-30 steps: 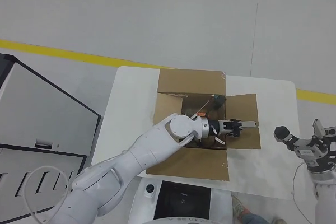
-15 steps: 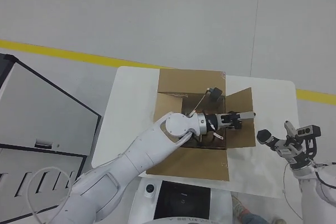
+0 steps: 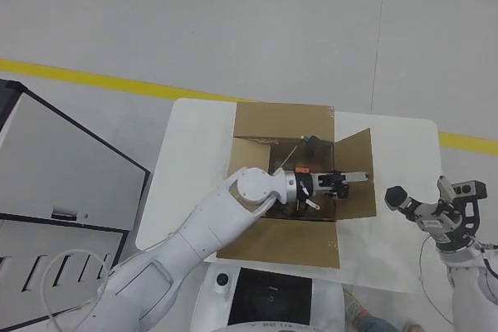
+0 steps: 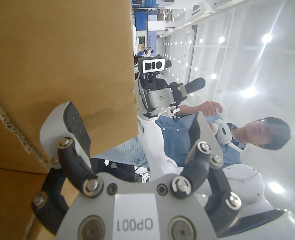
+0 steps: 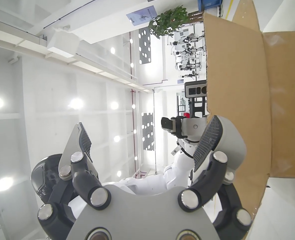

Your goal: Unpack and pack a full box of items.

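Since its flaps stand open, brown cardboard box (image 3: 284,121): mid-table, dark items (image 3: 313,144) inside; packing seems nearly done, closing is all left.
Left gripper (image 4: 133,113): claw open over the box, at the raised side flap (image 3: 357,199), holding nothing.
Right gripper (image 5: 147,123): open, empty, apart from the box, near the edge of the white table (image 3: 191,158).

Box (image 3: 282,120) interior dark, contents indistinct

Both arms, left arm (image 3: 201,231) & right arm (image 3: 484,289): glossy white shells, rounded joints, thin white cables alongside.
left end effector (image 4: 135,116): grey plate w/ white label, silver screws, black linkages, white-backed fingers (image 4: 75,126), black ribbed pads.
right end effector (image 5: 147,123): same build.
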Controlling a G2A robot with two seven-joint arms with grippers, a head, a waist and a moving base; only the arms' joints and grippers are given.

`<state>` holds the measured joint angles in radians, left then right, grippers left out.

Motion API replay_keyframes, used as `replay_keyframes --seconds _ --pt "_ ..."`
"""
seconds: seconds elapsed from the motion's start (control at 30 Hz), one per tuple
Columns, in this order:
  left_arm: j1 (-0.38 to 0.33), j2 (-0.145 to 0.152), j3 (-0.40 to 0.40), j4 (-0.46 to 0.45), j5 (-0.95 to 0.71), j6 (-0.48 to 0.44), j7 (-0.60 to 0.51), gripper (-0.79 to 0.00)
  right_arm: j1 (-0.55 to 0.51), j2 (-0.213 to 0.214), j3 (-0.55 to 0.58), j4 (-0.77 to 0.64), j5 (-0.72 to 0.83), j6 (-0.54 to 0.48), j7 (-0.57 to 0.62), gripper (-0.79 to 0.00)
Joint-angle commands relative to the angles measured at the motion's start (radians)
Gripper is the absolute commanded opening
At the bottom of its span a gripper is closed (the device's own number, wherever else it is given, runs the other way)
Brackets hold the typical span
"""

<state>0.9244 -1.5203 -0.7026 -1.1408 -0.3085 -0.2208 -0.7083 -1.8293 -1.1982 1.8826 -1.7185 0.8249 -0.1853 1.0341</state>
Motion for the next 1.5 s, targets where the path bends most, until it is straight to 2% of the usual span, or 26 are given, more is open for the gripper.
replay_keyframes --seconds 0.0,0.33,0.6,0.83,1.07,1.27,1.47 --pt "-0.008 -0.013 0.024 0.022 -0.011 -0.007 0.007 0.000 -0.009 -0.001 -0.006 -0.010 -0.002 -0.007 -0.009 0.000" --pt "-0.040 -0.065 0.080 0.132 -0.074 -0.056 0.008 0.000 0.028 0.005 -0.012 0.040 -0.044 0.004 -0.010 0.000" --pt "-0.056 -0.063 0.035 0.126 -0.059 -0.067 0.029 0.000 0.064 0.008 -0.061 0.156 -0.163 -0.026 -0.044 0.000" --pt "-0.010 -0.017 -0.086 0.008 -0.026 -0.062 0.011 0.000 0.104 0.009 -0.104 0.253 -0.233 -0.039 -0.076 0.000" --pt "0.096 0.037 -0.209 -0.209 0.041 0.018 -0.017 0.000 0.207 -0.002 -0.223 0.409 -0.301 -0.096 -0.111 0.000" --pt "0.186 0.066 -0.286 -0.377 0.068 0.073 -0.023 0.000 0.268 -0.009 -0.281 0.478 -0.301 -0.125 -0.123 0.000" --pt "0.254 0.089 -0.352 -0.469 0.082 0.109 -0.029 0.000 0.289 -0.014 -0.323 0.500 -0.313 -0.140 -0.124 0.000"
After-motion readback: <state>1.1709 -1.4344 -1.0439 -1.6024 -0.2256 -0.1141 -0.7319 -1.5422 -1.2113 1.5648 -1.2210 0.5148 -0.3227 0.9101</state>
